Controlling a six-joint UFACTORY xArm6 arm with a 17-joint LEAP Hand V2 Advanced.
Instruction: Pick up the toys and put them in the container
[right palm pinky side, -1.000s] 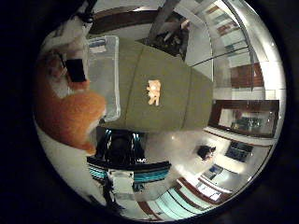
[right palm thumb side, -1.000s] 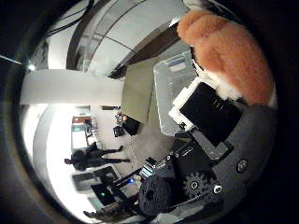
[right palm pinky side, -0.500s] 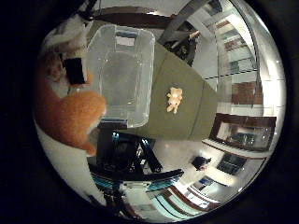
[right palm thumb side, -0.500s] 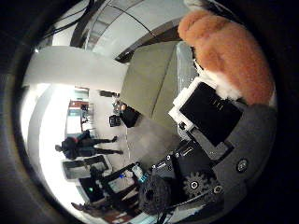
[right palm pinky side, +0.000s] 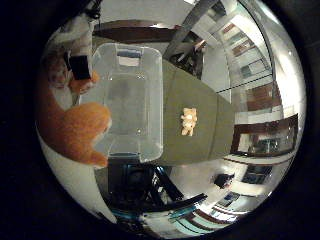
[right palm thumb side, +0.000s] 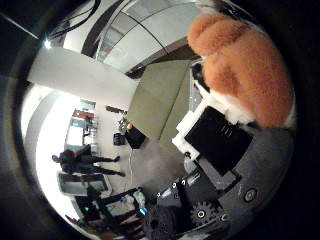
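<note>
1. Looking out from the little-finger side of the palm, the clear plastic container (right palm pinky side: 131, 100) fills the centre-left of the frame, standing on an olive-green table (right palm pinky side: 200, 125). It looks empty.
2. At left of that frame an orange plush toy (right palm pinky side: 70, 127) sits close against the palm, overlapping the container's near rim. A black and white part of the hand (right palm pinky side: 80, 67) shows at upper left.
3. A small tan plush toy (right palm pinky side: 188, 121) lies on the table just beside the container, at centre-right, outside it.
4. From the thumb side, the orange plush fills the upper right, pressed against black and white hand parts at centre-right. The fingers appear clamped round it, though the grip itself is partly hidden.
5. The step in hand seems to be carrying the orange toy over the container. Next, the hand would need to centre above the opening and let go, then fetch the tan toy.
6. No brand, label or writing can be read in either view.
</note>
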